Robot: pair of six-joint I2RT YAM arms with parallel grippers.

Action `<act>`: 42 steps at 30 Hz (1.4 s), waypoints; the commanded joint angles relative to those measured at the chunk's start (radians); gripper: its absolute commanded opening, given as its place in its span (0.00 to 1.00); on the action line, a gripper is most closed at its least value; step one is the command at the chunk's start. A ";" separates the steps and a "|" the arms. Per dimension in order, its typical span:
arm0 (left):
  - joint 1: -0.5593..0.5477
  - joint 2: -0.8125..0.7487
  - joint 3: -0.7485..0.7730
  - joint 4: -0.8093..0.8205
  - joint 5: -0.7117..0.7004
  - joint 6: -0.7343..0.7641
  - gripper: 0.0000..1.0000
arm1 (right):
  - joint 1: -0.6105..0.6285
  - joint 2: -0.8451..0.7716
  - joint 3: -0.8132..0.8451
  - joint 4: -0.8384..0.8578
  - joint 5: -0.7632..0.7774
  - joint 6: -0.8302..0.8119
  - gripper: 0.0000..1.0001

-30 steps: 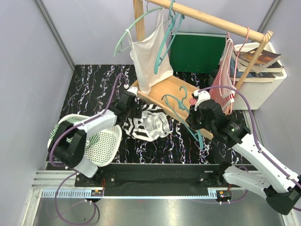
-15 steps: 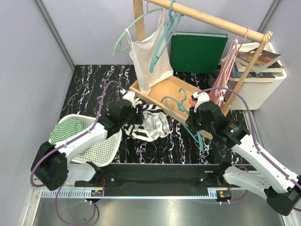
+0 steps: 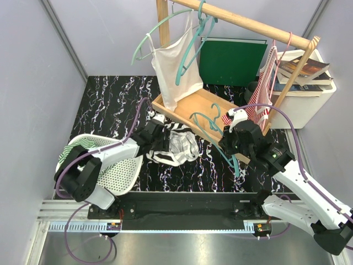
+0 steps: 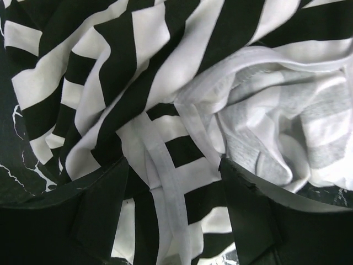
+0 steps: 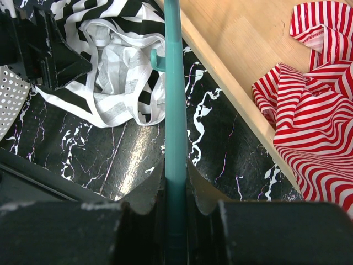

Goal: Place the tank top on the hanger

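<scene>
Top external view gives us the tank top (image 3: 175, 147) lying crumpled on the dark marbled surface (image 3: 110, 99), just in front of the wooden tray (image 3: 205, 108) at the foot of a clothes rack and close beside a white basket (image 3: 124, 165). We see our left gripper (image 3: 157, 132) down low at the garment's left edge. From the left wrist camera its two dark fingers (image 4: 105, 210) are spread apart, one on either side of a white-bound strap and a fold of black-and-white stripes. The cloth lies between them, but they are not pinching it. Whether the pads touch the cloth we cannot tell. Our right gripper (image 5: 176, 190) is pressed together on the hanger (image 5: 175, 99), gripping its thin teal bar, which runs straight up the middle of the right wrist view. The bar crosses above the surface and the tray's edge, just to the right of the bunched tank top and not touching it. From above, the hanger's hook end rises over the tray. A red-and-white striped garment (image 5: 314, 127) hangs to the right, partly over the tray. A plain white top (image 3: 175, 72) hangs on another teal hanger from the rack's wooden rail (image 3: 248, 23).
</scene>
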 commanded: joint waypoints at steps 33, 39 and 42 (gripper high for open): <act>0.015 -0.597 -0.276 0.042 -0.073 -0.069 0.00 | 0.039 -0.041 0.006 0.080 -0.421 -0.055 0.00; 0.024 -0.613 -0.273 0.024 -0.111 -0.060 0.00 | 0.082 -0.042 0.037 0.015 -0.444 -0.081 0.00; 0.038 -0.601 -0.273 0.030 -0.125 -0.048 0.00 | 0.105 -0.039 0.038 0.001 -0.437 -0.083 0.00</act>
